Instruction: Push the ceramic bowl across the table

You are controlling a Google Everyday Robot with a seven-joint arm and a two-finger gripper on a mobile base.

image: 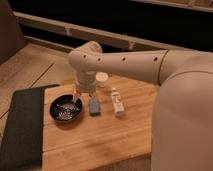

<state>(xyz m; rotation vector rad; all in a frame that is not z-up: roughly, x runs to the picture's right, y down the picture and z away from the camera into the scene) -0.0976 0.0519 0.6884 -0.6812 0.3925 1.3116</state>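
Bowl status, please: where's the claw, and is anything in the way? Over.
Claw well above far rim of bowl. Bowl on table, next to dark mat. Blue block close on its other side.

Matt wood, dark ceramic, smooth pale plastic.
Gripper [84, 93] high over satin bamboo-coloured planks of the table [100, 142], grain plain to see; just left of it, black ceramic bowl [65, 109], faintly glossy, white-speckled inside; farther left, dull dark grey mat [22, 125], cloth-like; above, smooth off-white plastic arm [125, 62].
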